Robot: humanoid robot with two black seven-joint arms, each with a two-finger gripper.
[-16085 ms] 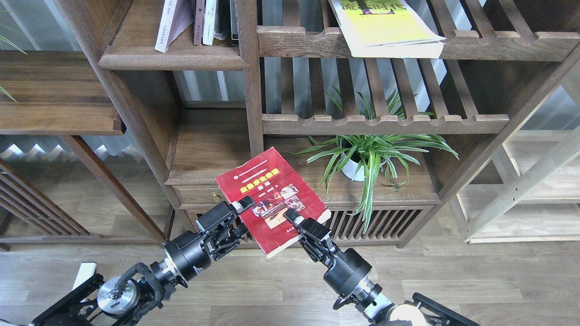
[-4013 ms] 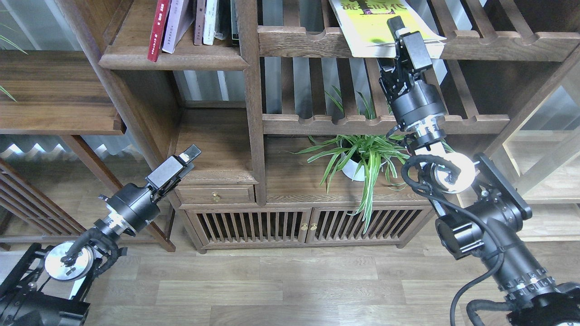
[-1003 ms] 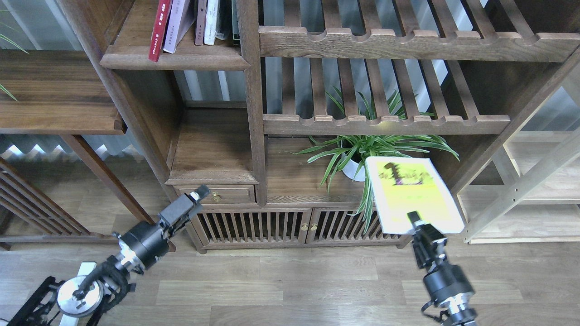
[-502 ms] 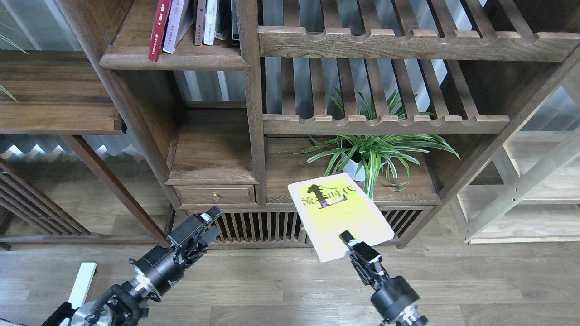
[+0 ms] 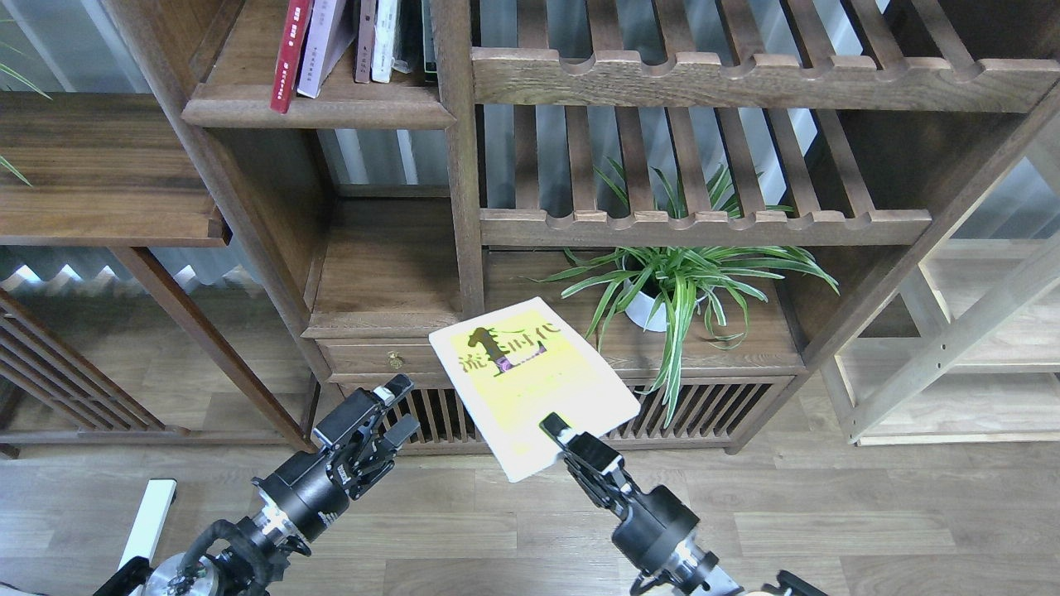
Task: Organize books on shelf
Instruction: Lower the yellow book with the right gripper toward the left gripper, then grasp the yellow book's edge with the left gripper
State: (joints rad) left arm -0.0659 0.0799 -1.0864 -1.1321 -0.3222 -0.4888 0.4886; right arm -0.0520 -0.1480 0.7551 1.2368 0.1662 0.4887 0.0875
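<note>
Writing: large dark Chinese characters in a band across the far end of the yellow-green book's (image 5: 530,382) cover; I cannot make them out well enough to give them. Small print runs down the spines in the upper compartment, too small to read.
Yellow-green book: held in the air in front of the cabinet, cover up, white-edged. Its long axis runs from about 5 o'clock, the near end, to 11 o'clock, with the title end toward the bookcase.
Right gripper (image 5: 556,430): clamped on the near edge of the yellow-green book, one finger lying on top of the cover.
Left gripper (image 5: 396,407): at 9 o'clock from the book, just beside its left edge and apart from it, fingers spread, gripping nothing.
Shelf (image 5: 319,103): solid dark-brown board with a rounded lip, at 11 o'clock in the view.
Red book (image 5: 290,51): stands on that shelf at the left, leaning.
White book (image 5: 323,41): just right of the red one, leaning the same way.
Other books (image 5: 377,37): thin brown, white and dark spines, upright at the shelf's right end.
Slatted shelves (image 5: 704,225): two, at 1 o'clock, with scalloped front rails.
Plant (image 5: 679,277): green and white striped leaves in a white pot, on the cabinet top under the lower slats.
Cabinet (image 5: 464,410): a small drawer with a brass knob, slatted doors below.
Floor (image 5: 497,530): grey-brown wood planks.
</note>
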